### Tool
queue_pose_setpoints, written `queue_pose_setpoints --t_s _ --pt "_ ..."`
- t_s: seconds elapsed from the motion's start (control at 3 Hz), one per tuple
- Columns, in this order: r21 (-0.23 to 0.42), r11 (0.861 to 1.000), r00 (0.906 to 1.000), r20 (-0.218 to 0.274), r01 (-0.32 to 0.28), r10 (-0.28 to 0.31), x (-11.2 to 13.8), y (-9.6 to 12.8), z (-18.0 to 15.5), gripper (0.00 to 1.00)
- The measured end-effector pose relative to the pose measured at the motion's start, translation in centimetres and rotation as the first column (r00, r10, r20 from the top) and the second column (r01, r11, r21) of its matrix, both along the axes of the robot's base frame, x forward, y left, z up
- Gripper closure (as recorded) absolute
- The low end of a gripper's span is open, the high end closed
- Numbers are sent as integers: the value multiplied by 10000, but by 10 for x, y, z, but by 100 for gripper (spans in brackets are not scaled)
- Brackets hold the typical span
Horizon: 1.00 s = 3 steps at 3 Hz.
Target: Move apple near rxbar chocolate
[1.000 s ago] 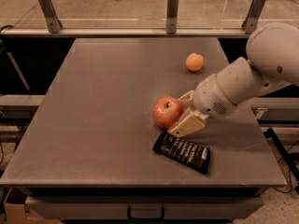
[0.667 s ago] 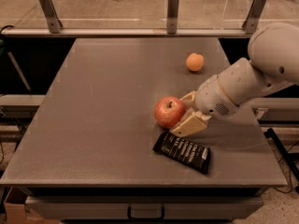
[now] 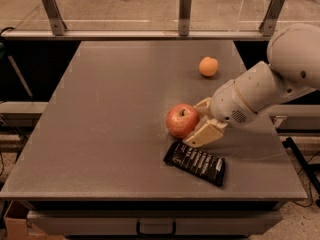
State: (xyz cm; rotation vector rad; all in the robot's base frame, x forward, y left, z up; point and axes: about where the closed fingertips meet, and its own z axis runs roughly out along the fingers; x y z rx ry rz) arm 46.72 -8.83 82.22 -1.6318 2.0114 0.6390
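The red apple rests on the grey table, just above the left end of the rxbar chocolate, a black bar with white lettering lying flat near the front edge. My gripper reaches in from the right at the apple's right side. One finger is behind the apple and the other finger is in front of it. The fingers stand apart, close against the apple's right side. The apple and bar are a small gap apart.
A small orange fruit lies further back on the table, right of centre. My white arm crosses the table's right edge. A rail with metal posts runs along the far edge.
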Motion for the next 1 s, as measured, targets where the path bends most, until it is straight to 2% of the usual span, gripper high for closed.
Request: queue_pose_setpoints --t_s 0.33,0.67,1.0 --pt "-1 10000 10000 0 0 0 0 0 1 13" --pt "-3 10000 10000 0 1 -1 0 0 2 0" --pt "-3 10000 10000 0 1 -1 0 0 2 0"
